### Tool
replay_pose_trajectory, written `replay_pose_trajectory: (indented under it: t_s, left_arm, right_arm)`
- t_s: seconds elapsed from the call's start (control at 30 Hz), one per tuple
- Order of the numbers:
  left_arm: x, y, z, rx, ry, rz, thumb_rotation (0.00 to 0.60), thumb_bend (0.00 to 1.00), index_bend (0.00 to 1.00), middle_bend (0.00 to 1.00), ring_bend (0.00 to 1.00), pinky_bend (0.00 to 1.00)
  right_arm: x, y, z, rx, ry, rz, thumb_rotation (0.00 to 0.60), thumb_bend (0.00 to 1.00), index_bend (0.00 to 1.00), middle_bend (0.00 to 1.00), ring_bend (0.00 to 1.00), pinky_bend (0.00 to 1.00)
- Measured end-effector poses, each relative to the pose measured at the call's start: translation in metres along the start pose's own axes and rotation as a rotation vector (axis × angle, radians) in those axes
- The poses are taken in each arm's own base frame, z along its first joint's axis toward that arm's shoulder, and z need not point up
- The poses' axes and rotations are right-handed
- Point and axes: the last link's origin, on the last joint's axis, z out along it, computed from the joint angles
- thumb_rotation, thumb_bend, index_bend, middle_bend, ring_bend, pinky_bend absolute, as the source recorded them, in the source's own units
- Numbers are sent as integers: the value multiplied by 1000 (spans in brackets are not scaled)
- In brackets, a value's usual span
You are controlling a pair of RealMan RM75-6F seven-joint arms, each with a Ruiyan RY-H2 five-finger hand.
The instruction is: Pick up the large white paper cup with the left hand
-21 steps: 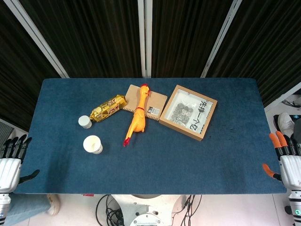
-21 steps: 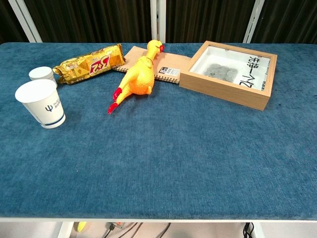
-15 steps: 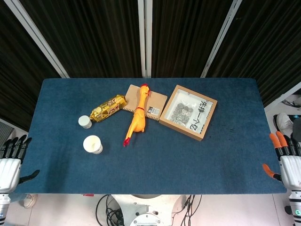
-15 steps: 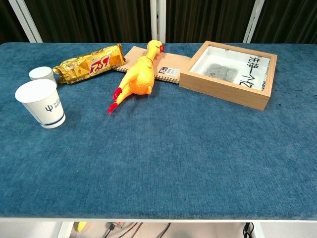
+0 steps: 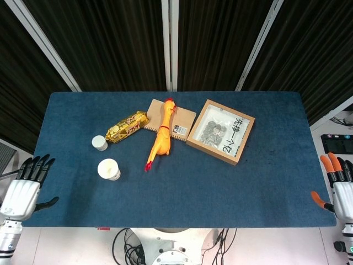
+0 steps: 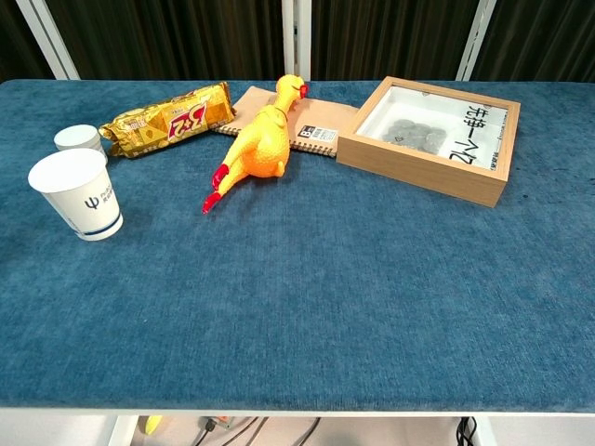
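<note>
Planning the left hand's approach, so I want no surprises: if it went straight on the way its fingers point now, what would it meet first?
Probably nothing. The left hand, open by the table's left edge, points up and slightly right; that line passes left of the large white paper cup and small white cup. Height is unclear.

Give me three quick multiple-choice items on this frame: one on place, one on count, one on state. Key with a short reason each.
1. Where does the rubber chicken lie?
A. inside the wooden box
B. partly on the notebook
C. against the large cup

2. How many white cups stand on the table?
A. one
B. two
C. three

3. What is the left hand doing?
A. holding the large cup
B. pressing on the snack pack
C. open, off the table's left edge

Key: 1 B, its head end overlaps the notebook. 2 B, the large cup and a small cup behind it. 3 C, fingers spread, holding nothing, well clear of the large cup.
</note>
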Motion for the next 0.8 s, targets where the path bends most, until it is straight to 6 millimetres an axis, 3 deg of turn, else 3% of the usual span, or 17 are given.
replay_pose_trajectory:
  t_s: [0.23, 0.43, 0.8]
  left_arm:
    - [3, 39, 34, -155, -67, 42, 600, 77, 0, 0, 0, 66]
    - [-7, 76, 66, -268, -142, 94, 600, 79, 0, 0, 0, 67]
    - [-39, 108, 111, -298, -227, 168, 600, 90, 0, 0, 0, 60]
  right_arm:
    - [0, 0, 3, -9, -1, 5, 600, 156, 0, 0, 0, 0]
    - [2, 0, 4, -10, -2, 6, 600, 158, 0, 0, 0, 0]
    - [4, 10, 1, -40, 4, 19, 600, 163, 0, 0, 0, 0]
